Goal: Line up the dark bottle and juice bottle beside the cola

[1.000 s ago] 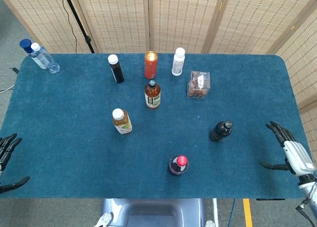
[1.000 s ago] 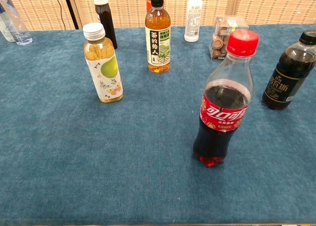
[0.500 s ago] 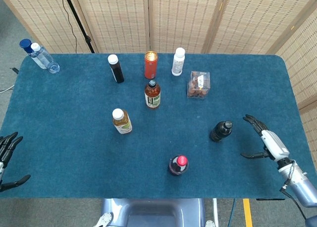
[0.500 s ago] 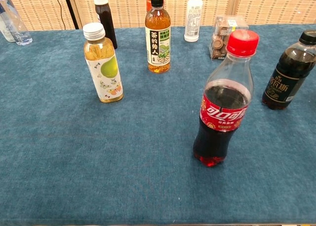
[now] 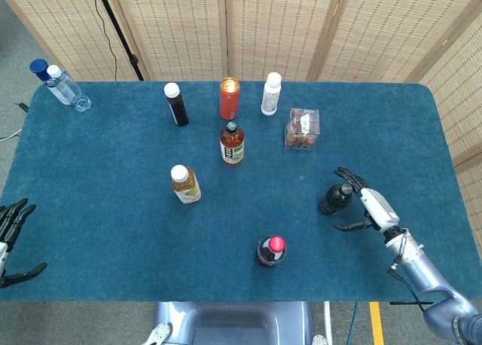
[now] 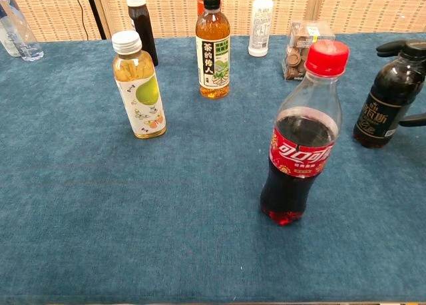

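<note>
At far left, our left robot hand (image 5: 11, 236) rests open off the blue-carpeted bench (image 5: 98, 172). The yellow juice bottle with white cap (image 5: 184, 184) stands mid-left; the red-capped cola bottle (image 5: 271, 250) near the front edge. Right, the dark black-capped bottle (image 5: 335, 199) stands upright, our right robot hand (image 5: 369, 206) spread wide just beside it, nothing gripped. We should close around its upper body, keeping it vertical.

— Where is our white-backed, black-fingered right hand (image 5: 370, 206)?
— Out over the front right of the table, fingers spread wide and curved, holding nothing; the grey forearm (image 5: 423, 273) runs back toward the corner.
— And our black left hand (image 5: 10, 236)?
— At the left edge, low, fingers apart, also holding nothing.
</note>
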Tool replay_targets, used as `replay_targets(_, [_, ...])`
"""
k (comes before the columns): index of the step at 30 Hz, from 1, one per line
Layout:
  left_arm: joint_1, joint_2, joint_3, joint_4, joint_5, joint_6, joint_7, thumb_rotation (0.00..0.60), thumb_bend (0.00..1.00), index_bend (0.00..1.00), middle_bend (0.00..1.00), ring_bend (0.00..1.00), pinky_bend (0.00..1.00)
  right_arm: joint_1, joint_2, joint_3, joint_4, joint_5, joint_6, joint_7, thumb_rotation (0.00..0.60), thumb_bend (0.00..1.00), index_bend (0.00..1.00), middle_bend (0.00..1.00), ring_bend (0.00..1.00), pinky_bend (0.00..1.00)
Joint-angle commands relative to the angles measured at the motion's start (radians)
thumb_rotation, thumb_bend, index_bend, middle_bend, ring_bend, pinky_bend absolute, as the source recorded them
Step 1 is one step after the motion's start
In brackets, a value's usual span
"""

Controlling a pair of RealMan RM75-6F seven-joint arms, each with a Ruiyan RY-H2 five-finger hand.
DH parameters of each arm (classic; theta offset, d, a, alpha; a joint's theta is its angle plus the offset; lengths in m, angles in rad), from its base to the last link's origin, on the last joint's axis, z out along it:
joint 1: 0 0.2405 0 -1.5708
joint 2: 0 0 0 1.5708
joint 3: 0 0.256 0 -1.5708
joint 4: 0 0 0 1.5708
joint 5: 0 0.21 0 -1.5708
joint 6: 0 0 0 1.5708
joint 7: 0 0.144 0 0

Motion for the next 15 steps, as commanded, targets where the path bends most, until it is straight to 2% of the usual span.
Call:
replay_targets(1, [-0.002,0.000,-0.001,-0.001,-0.002,-0.003,0.000,0.600,0.00,0.00,0.00,0.00,0.00,0.009,-0.036,0.022,0.018,0.039,-0.004,-0.020,0.600,0.00,0.00,0.00,0.00,0.00])
replay_targets(4, [-0.003,0.000,-0.001,-0.001,-0.003,-0.006,-0.001,0.600,0.00,0.00,0.00,0.00,0.00,0.011,-0.065,0.039,0.036,0.068,-0.001,-0.038,0.600,0.00,0.00,0.00,0.02,0.02])
replay_targets(6, [-0.004,0.001,-0.002,-0.002,-0.007,-0.008,-0.002,0.600,0.00,0.00,0.00,0.00,0.00,0.009,-0.096,0.060,0.058,0.100,0.010,-0.055,0.600,0.00,0.06,0.08,0.13,0.13])
replay_targets(8, [-0.004,0.002,-0.003,-0.003,-0.008,-0.009,-0.003,0.600,0.00,0.00,0.00,0.00,0.00,0.008,-0.118,0.070,0.075,0.115,0.019,-0.065,0.600,0.00,0.20,0.24,0.31,0.34])
replay_targets(10, [-0.004,0.002,-0.003,-0.003,-0.009,-0.009,-0.005,0.600,0.00,0.00,0.00,0.00,0.00,0.006,-0.134,0.072,0.093,0.119,0.029,-0.063,0.600,0.00,0.32,0.36,0.43,0.50])
replay_targets(12, [-0.004,0.002,-0.003,-0.003,-0.010,-0.009,-0.006,0.600,0.00,0.00,0.00,0.00,0.00,0.003,-0.148,0.070,0.111,0.117,0.042,-0.060,0.600,0.07,0.40,0.45,0.51,0.63])
replay_targets(15, [-0.004,0.002,-0.002,-0.003,-0.009,-0.010,-0.005,0.600,0.00,0.00,0.00,0.00,0.00,0.000,-0.152,0.063,0.120,0.110,0.049,-0.043,0.600,0.33,0.48,0.51,0.57,0.73])
